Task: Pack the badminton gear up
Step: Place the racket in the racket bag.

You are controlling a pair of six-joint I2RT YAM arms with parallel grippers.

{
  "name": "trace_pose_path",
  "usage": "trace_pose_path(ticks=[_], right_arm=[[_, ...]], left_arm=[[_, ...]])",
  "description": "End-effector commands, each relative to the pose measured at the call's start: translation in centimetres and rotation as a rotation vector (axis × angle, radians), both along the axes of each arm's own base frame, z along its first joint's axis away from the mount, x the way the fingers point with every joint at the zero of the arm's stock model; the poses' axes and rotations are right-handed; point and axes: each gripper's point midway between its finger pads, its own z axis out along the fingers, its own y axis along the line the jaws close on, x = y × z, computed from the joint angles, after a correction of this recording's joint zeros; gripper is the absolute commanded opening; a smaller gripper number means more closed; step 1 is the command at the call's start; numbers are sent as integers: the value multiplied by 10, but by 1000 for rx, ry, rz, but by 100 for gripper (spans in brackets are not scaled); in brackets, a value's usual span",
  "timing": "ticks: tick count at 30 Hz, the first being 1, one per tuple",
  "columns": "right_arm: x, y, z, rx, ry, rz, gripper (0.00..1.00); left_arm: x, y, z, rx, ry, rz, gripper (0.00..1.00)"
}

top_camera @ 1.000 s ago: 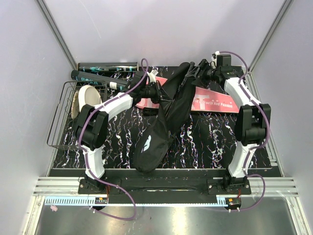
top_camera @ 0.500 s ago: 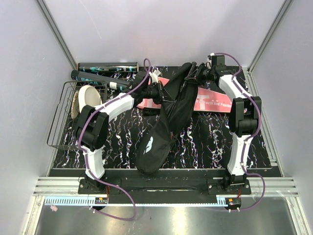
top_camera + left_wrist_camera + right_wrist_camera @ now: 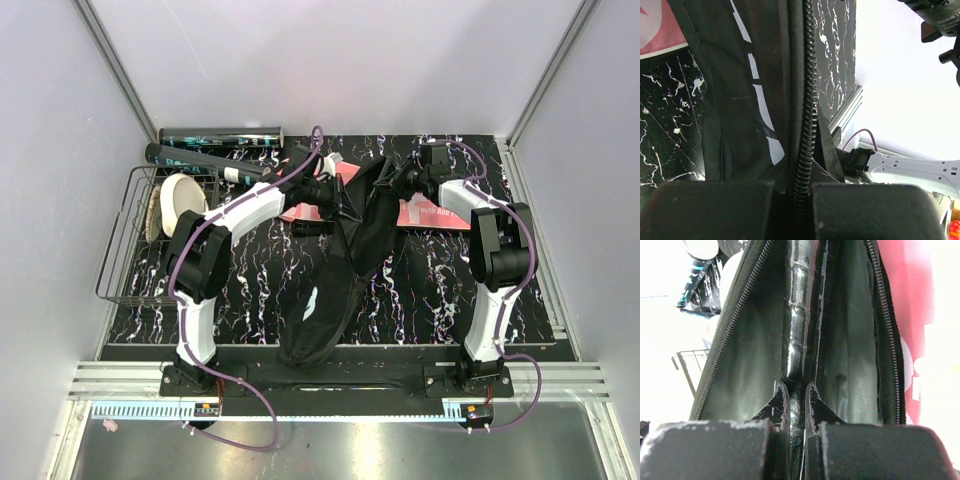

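The black bag [image 3: 335, 270] lies slantwise across the mat, its mouth at the far end. My left gripper [image 3: 338, 196] is shut on the bag's left zipper edge [image 3: 807, 100], which runs straight between its fingers [image 3: 715, 210]. My right gripper [image 3: 396, 180] is shut on a racket's glossy black handle [image 3: 796, 315] in the middle of the bag's open mouth, with grey lining [image 3: 747, 355] on both sides. The pink racket case [image 3: 440, 212] lies flat under the bag, partly hidden. Two dark tubes [image 3: 220, 135] lie at the far left. Shuttlecocks are out of view.
A black wire basket [image 3: 125, 240] stands at the left edge with a cream disc [image 3: 180, 200] in it. The grey walls close in on the left, right and back. In the left wrist view the right arm [image 3: 920, 165] is close behind the bag.
My right gripper has closed on the racket's handle and come down with the bag's mouth. The left gripper moved a little right.
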Motion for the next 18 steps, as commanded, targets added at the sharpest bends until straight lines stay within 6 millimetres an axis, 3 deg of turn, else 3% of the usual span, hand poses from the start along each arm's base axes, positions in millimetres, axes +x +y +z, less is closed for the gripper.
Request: trace_pose_path(ticks=[1,3,8,14,15,17,18], right_arm=[[-38,53,51,72,-46,201,0],[-51,62,59,95,-43,232,0],[-89,77,47,126,27,232,0],[-95,87,23,94,60,274,0],[-87,83,30,80,40,278,2],[-92,69,20,-15,79,310,24],[-82,60,30,-45,51,299,34]], left_arm=[[33,-10,62,-135,-260,15,0],[34,-9,59,-129,-262,16,0],[36,-12,56,-130,-260,-11,0],[18,-21,69,-161,-287,-87,0],[16,-20,72,-161,-296,-93,0],[11,-13,63,-138,-272,-92,0],[9,-9,62,-132,-281,-89,0]])
